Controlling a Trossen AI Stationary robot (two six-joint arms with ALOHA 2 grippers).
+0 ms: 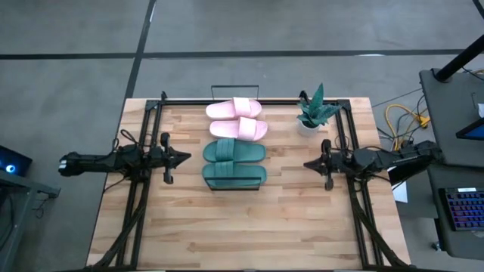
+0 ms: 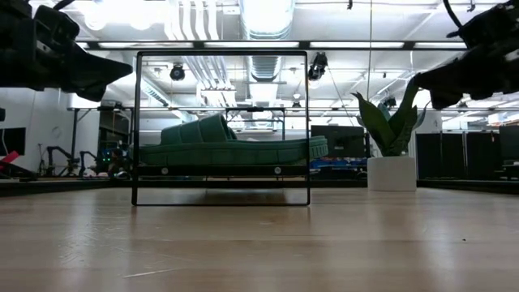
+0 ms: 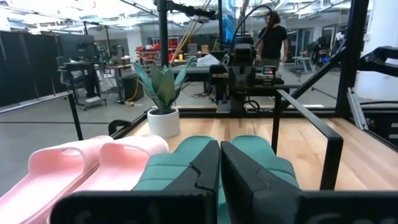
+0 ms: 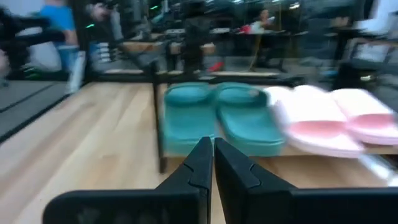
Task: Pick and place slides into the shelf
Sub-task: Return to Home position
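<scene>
Four slides lie side by side on the shelf (image 1: 212, 161), a black-framed board in the table's middle: two pink slides (image 1: 236, 119) at the far end, two teal slides (image 1: 234, 162) at the near end, soles down. The low view shows a teal slide (image 2: 231, 146) inside the black frame (image 2: 139, 130). My left gripper (image 1: 187, 157) hovers shut to the shelf's left, pointing at it; its wrist view shows the teal slides (image 3: 249, 155) and pink slides (image 3: 81, 168) ahead. My right gripper (image 1: 307, 163) hovers shut to the shelf's right.
A small teal potted plant (image 1: 315, 113) stands in a white pot right of the pink slides, near the right arm. Black rails (image 1: 144, 181) run along the table's left and right sides. Bare wood lies near of the shelf. A person stands in the room beyond.
</scene>
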